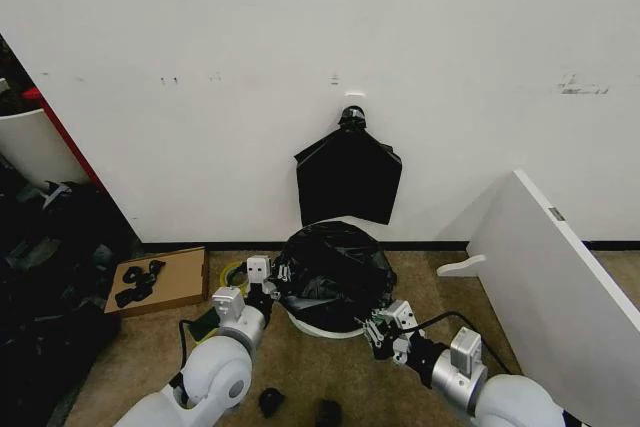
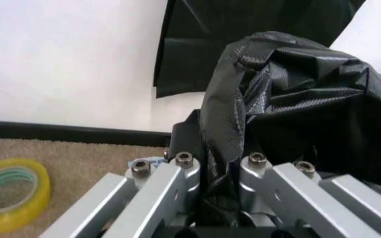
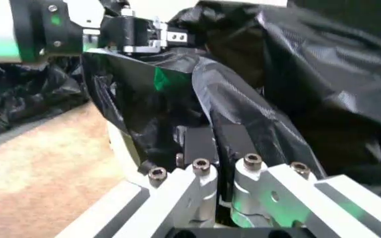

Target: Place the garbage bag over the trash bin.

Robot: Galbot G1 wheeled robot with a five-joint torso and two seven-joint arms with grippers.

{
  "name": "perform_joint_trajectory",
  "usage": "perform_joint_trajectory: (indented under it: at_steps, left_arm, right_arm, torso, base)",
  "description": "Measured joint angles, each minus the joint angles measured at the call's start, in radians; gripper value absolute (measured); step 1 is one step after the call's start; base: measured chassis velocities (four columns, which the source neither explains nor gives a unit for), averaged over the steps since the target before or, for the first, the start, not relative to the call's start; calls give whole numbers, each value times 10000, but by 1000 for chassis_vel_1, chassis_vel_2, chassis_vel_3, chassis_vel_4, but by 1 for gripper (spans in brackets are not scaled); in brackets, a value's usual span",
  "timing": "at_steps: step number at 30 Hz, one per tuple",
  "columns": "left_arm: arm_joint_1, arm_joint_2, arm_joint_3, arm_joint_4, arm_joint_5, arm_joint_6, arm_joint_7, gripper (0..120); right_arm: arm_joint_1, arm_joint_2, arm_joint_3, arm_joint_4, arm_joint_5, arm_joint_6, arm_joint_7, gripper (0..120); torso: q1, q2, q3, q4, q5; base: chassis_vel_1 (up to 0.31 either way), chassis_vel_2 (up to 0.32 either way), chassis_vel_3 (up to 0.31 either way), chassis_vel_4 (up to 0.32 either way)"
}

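Both end effectors pinch the crinkled, glossy garbage bag [image 1: 333, 262] (draping the round trash bin [image 1: 318, 327])

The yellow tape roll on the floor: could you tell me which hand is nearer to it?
Left. The left hand grips the garbage bag beside the tape roll; the right hand is across the bin.

A flat black sheaf of bags [image 1: 348, 177] hangs on the white wall [image 1: 200, 47]. A white board [image 1: 560, 277] leans at the right. On the carpet [image 1: 320, 377] lie a tape roll [image 2: 12, 193] and a cardboard sheet [image 1: 160, 282] bearing black scraps [image 1: 138, 285].
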Motion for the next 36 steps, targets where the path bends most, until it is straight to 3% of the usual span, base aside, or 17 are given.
perform_joint_trajectory:
  at_steps: [14, 36]
  left_arm:
    - [-393, -147, -437, -68, -1516, 674, -833, 4]
    - [-600, 50, -704, -743, -4005, 1493, -1984, 4]
  right_arm:
    - [-476, -187, -112, -522, -2837, 2438, -1543, 0]
    - [234, 565, -1023, -2552, -4943, 3027, -1750, 0]
  torso:
    - [-1, -2, 0, -1, 0]
    - [-1, -2, 0, 1, 0]
  base:
    - [0, 0, 0, 0]
    - [0, 0, 0, 0]
